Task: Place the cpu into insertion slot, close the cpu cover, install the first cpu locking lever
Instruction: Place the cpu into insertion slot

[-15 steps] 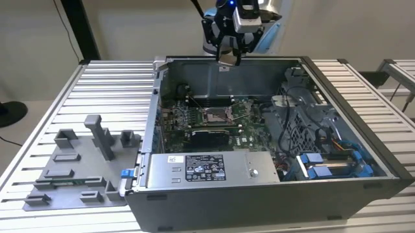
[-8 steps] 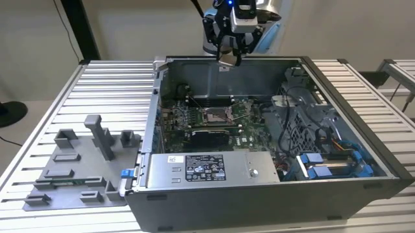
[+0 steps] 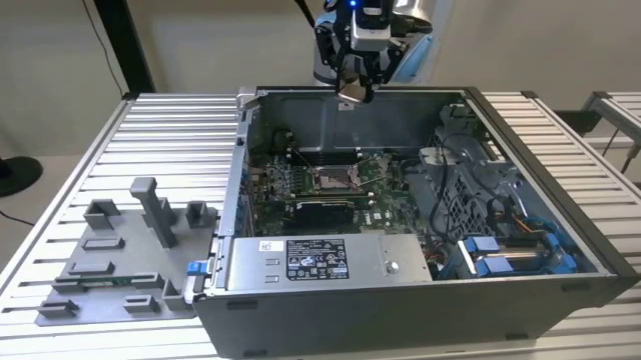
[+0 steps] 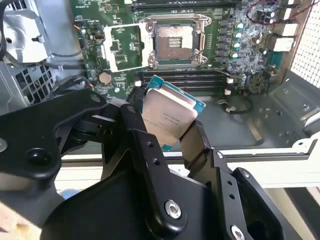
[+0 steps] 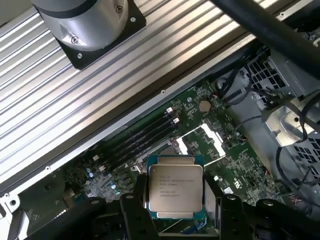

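Being judged light and stiff (and fragile underneath), the cpu (image 5: 175, 186) is held at opposite edges by the closed end effector (image 5: 176, 199).

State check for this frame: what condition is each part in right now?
cpu: gripped, held clear of the slot, not seated.
gripper: shut on the cpu.
insertion slot: empty, pin field exposed.
cpu cover: swung open beside the slot.
computer case: open, inside exposed.
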Controlling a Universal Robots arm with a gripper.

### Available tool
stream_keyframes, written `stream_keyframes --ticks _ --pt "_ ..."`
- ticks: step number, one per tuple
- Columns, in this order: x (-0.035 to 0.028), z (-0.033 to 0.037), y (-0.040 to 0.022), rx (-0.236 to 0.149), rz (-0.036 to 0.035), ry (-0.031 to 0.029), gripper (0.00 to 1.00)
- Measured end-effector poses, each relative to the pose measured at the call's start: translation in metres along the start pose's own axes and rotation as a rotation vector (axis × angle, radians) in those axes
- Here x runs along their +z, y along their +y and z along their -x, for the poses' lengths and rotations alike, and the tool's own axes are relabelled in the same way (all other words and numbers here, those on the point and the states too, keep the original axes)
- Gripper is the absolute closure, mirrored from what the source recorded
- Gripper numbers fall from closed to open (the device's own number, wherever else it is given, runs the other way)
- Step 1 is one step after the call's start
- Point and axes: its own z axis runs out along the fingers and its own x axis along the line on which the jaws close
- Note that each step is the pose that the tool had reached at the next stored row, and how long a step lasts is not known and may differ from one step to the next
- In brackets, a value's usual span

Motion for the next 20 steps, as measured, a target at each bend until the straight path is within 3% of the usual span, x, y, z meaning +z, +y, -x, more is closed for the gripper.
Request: stream_keyframes --ticks 20 --pt "0.0000 0.0000 0.0000 0.205 0.0045 -0.0181 1.00"
